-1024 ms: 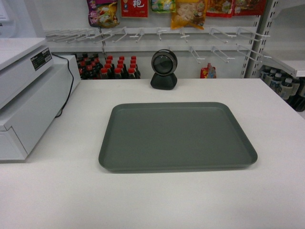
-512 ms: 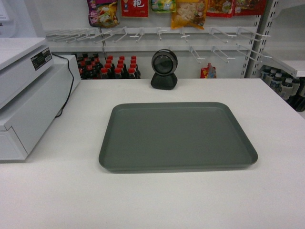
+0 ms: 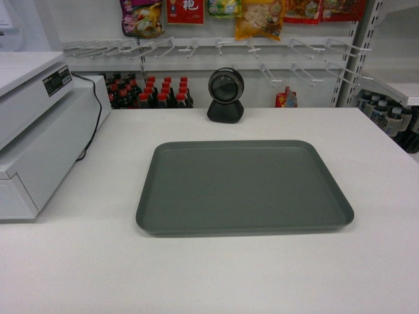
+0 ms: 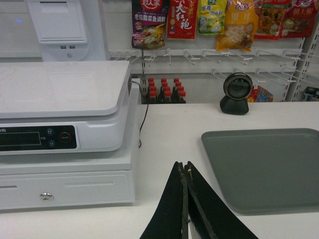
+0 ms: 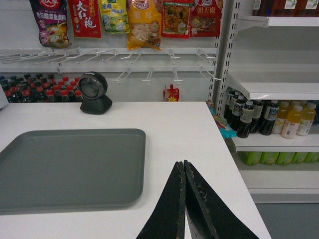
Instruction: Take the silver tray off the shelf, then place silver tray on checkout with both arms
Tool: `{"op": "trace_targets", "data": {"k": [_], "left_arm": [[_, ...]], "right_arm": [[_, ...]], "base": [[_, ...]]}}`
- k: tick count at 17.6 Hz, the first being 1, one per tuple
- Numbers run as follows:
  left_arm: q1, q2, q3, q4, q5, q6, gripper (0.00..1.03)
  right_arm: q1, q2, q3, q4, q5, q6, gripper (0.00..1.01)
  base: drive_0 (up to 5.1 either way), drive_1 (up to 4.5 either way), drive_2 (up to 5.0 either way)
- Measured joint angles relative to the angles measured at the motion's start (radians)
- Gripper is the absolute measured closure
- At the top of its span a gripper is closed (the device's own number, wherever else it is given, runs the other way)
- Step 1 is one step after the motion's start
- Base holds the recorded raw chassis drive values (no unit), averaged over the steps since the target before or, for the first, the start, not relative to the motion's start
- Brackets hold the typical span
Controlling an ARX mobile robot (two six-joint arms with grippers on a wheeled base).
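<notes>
Nearest in each wrist view are the thin black fingers of a gripper. The left gripper (image 4: 185,167) has its two fingers pressed together with nothing between them, and the right gripper (image 5: 184,165) is clenched the same way, also empty. Both hang above the near edge of the broad matte white checkout counter (image 3: 85,261), one on each side of the tray and apart from it. Neither arm shows in the head view.

The large flat grey-green tray with rounded corners and a low raised rim (image 3: 242,186) lies flat in the middle of the counter, empty and plain, its matte surface giving only a soft sheen. Judging from that, the placing step looks done: the tray is on the checkout and both grippers are clear of it. Little seems left beyond keeping the arms back without nudging the tray's rim.

At the left sits a boxy white register machine (image 4: 65,139) with smooth plastic panels, a dark display strip and a keyed drawer. At the far edge of the counter stands a small black round-headed scanner on a stubby base (image 3: 226,96). Behind it are rows of dark bottles with red caps (image 3: 150,91), white wire hooks, and hanging snack bags (image 5: 144,22) in bright glossy foil. Far right, glossy white metal shelf boards on perforated uprights (image 5: 271,84) carry drink bottles.
</notes>
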Motion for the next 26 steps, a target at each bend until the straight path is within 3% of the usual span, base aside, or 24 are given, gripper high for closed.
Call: {"op": "trace_targets", "data": {"k": [13, 14, 15, 16, 17, 23, 24, 26], "left_arm": [[0.0, -0.283, 0.0, -0.287, 0.0, 0.0, 1.02], [0.0, -0.372, 0.0, -0.424, 0.0, 0.0, 1.02], [0.0, -0.438, 0.0, -0.452, -0.002, 0.0, 1.02], [0.0, -0.437, 0.006, -0.444, -0.003, 0.0, 1.02], [0.0, -0.437, 0.0, -0.456, -0.003, 0.0, 1.02], [0.0, -0.437, 0.0, -0.45, 0.0, 0.0, 1.02], [0.0, -0.437, 0.0, -0.45, 0.0, 0.0, 0.98], [0.0, -0.437, 0.0, -0.45, -0.001, 0.0, 0.74]], "right_arm": [[0.0, -0.354, 0.0, -0.342, 0.0, 0.0, 0.99], [0.0, -0.368, 0.0, -0.357, 0.0, 0.0, 0.99], [0.0, -0.38, 0.0, -0.369, 0.0, 0.0, 0.99], [0.0, -0.394, 0.0, -0.386, 0.0, 0.0, 0.99], [0.0, -0.506, 0.0, -0.549, -0.002, 0.0, 0.99], [0.0, -0.559, 0.0, -0.557, 0.0, 0.0, 0.99], [0.0, -0.559, 0.0, -0.557, 0.0, 0.0, 0.89], [0.0, -0.559, 0.0, -0.558, 0.0, 0.0, 0.65]], "base": [[0.0, 0.0, 0.0], [0.0, 0.0, 0.0], [0.0, 0.0, 0.0], [0.0, 0.0, 0.0], [0.0, 0.0, 0.0], [0.0, 0.0, 0.0], [0.0, 0.0, 0.0], [0.0, 0.0, 0.0]]}}
